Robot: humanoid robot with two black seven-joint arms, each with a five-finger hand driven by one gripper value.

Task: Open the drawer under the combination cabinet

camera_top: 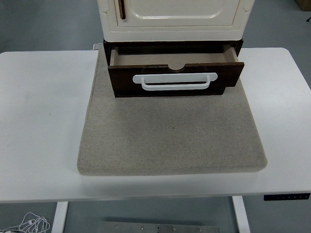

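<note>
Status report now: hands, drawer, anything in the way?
Both hands out of view. Drawer pulled partly open under cabinet, white handle free. Mat in front bare.

You're looking down on a white worktop (43, 121) under even, soft light, with a grey mat (170, 136) across its middle. Grey floor (48, 24) shows beyond the far edge at 10 and 2 o'clock. At 7 o'clock, a white leg (59, 217) drops down beside a coiled white cable (29, 223). At 5 o'clock, a dark control panel (286, 196) sits on the near edge.
</note>
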